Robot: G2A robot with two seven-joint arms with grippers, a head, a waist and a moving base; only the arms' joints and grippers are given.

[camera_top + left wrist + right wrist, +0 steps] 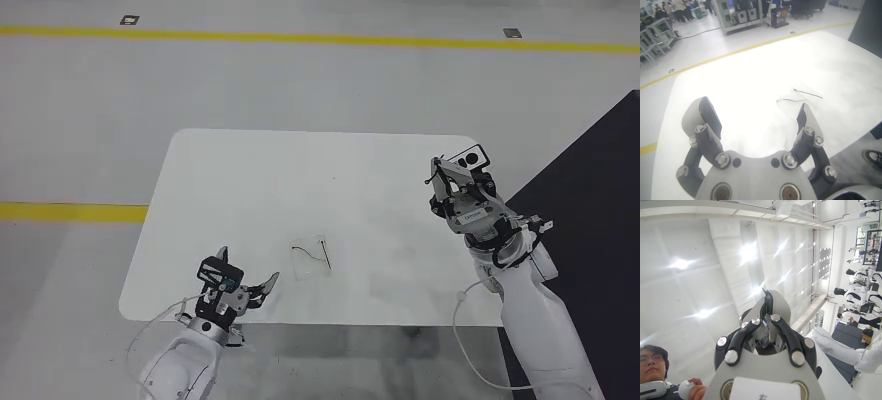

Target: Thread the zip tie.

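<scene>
Left pincer sits at the table's near edge. Two ties lie side by side on the table, ahead of it and to its right. Right pincer is well to their right, near the table's right edge, with a strip between its fingers.

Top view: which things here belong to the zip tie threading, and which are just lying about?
For the job:
black zip ties, two, on the table
left gripper, open, at the near edge
right gripper, held up off the table, shut on a thin black strip, probably another tie

Just lying about:
clear plastic that the ties lie on or in
</scene>
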